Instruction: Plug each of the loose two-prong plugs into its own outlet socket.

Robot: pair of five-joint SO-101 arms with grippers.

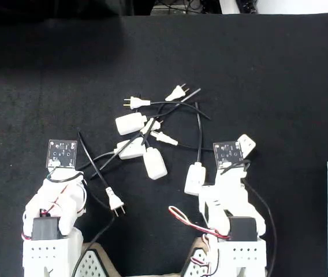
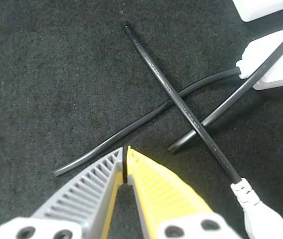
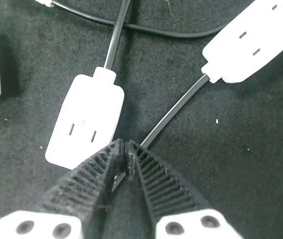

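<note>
Left gripper [image 2: 126,162]: jaws together. Right gripper [image 3: 125,155]: jaws together. Two-prong plugs [image 1: 136,103] and outlet sockets [image 1: 155,163] lie unplugged, cords [image 1: 198,133] tangled, at desk [image 1: 268,69] centre; stray plug [image 1: 115,202] at 7 o'clock of that cluster.

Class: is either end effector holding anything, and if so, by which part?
Nothing is held. The left end effector and the right end effector are both shut on nothing.

White left arm [image 1: 54,210] at 7 o'clock, grey-and-yellow left hand [image 2: 126,167] closed, white right arm [image 1: 230,202] at 5 o'clock, black right hand [image 3: 126,152] closed
</note>
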